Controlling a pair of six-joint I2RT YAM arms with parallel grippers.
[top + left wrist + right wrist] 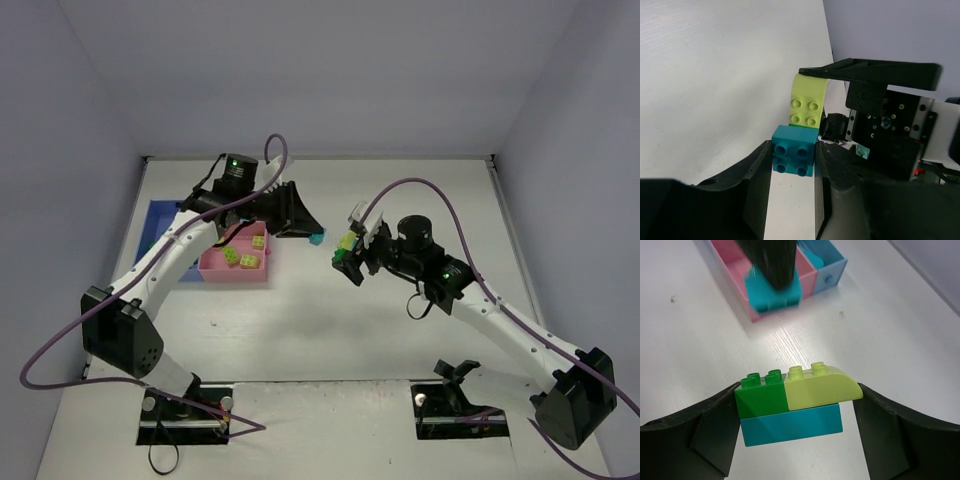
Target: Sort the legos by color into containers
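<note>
At your far left, the larger shallow blue plastic tray (152, 228) lies on the white tabletop (330, 330). It is joined to the square pink plastic tray (235, 276), which holds three small yellow-green studded bricks (232, 256). The narrow light-blue tray (829, 259) adjoins the pink one. Your left hand (310, 234) is clamped on a teal two-by-two studded brick (794, 157), just right of the pink tray. Facing it, near but apart, your right hand (349, 255) grips a joined stack. In it, a dark green brick (761, 395) and a sloped yellow-green brick (817, 390) sit side by side on a flat teal brick (792, 427).
</note>
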